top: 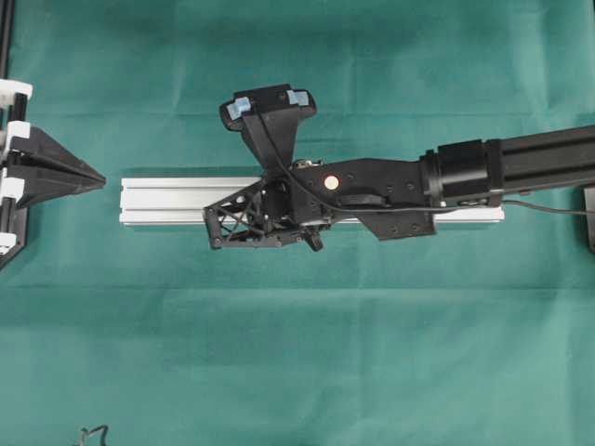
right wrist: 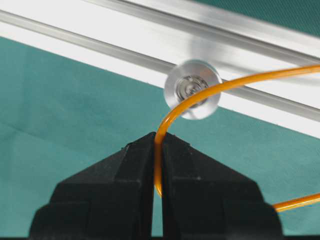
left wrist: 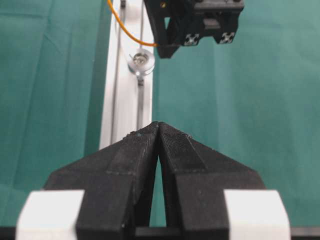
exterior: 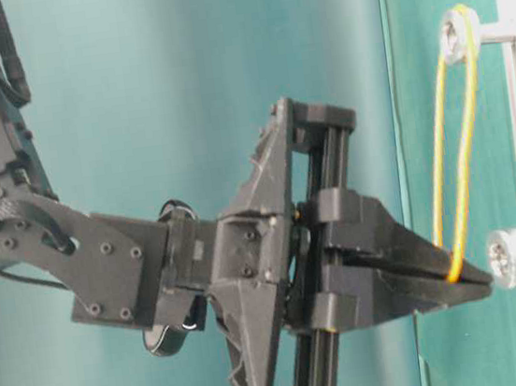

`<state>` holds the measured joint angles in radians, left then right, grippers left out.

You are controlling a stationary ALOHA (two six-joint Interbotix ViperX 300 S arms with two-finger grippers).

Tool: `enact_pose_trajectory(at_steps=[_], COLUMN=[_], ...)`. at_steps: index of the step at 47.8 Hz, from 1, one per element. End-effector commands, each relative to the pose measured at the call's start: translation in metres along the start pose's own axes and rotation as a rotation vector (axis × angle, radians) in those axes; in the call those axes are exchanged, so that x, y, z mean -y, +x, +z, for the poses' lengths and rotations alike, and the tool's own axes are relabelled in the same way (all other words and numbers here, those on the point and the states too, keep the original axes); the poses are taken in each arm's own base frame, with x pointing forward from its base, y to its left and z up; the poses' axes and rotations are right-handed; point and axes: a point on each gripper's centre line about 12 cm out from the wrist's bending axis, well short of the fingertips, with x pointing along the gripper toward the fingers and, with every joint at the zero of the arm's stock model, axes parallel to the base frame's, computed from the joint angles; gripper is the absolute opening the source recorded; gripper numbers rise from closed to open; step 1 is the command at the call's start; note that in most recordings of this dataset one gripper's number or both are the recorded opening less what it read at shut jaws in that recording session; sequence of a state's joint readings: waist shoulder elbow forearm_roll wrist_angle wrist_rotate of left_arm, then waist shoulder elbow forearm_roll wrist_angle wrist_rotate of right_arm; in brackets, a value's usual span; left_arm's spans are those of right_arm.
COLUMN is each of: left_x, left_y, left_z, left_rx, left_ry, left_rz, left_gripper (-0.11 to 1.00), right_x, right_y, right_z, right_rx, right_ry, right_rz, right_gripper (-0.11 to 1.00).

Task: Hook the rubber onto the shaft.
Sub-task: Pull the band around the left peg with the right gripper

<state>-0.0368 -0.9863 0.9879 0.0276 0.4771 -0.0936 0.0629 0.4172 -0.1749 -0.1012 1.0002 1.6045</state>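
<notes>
Rubber band [exterior: 459, 140], orange, stretched between upper shaft [exterior: 454, 35], where it is looped, and right claw [exterior: 457, 277], whose jaws are pressed together, pinching it just beside lower shaft [exterior: 509, 258]. Both shafts stand out from silver rail [top: 172, 200] on green table [top: 297, 362]. Left claw [left wrist: 158, 131] pressed together, holding nothing, well apart from the band

Two black claws are counted, the left claw [top: 98, 177] and the right claw [exterior: 481, 283]. One orange rubber band [exterior: 459, 140], one silver aluminium rail [top: 177, 200] and two round silver shafts [exterior: 453, 35] [exterior: 509, 258] are seen on the green-covered bench [top: 297, 353].
</notes>
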Motion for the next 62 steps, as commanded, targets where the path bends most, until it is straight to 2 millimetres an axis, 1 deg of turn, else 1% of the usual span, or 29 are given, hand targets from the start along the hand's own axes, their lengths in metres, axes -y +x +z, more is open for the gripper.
enact_pose_trajectory(at_steps=[1, 7, 30, 39, 62], left_x=[0.001, 0.001, 0.001, 0.001, 0.001], left_y=[-0.002, -0.002, -0.002, -0.002, -0.002], left_z=[0.010, 0.010, 0.010, 0.010, 0.010], left_rx=[0.024, 0.023, 0.023, 0.023, 0.023], left_ry=[0.002, 0.003, 0.003, 0.002, 0.004], left_rz=[-0.004, -0.004, -0.004, -0.002, -0.004], left_gripper=[0.00, 0.00, 0.00, 0.00, 0.00], right_x=[-0.013, -0.016, -0.019, -0.020, -0.021], right_y=[-0.016, -0.013, -0.004, 0.004, 0.017], right_z=[0.003, 0.005, 0.008, 0.008, 0.010], right_rx=[0.003, 0.004, 0.001, -0.005, -0.010], right_ry=[0.008, 0.011, 0.021, 0.027, 0.037], right_rz=[0.064, 0.070, 0.081, 0.089, 0.094], right_gripper=[0.05, 0.05, 0.05, 0.05, 0.05])
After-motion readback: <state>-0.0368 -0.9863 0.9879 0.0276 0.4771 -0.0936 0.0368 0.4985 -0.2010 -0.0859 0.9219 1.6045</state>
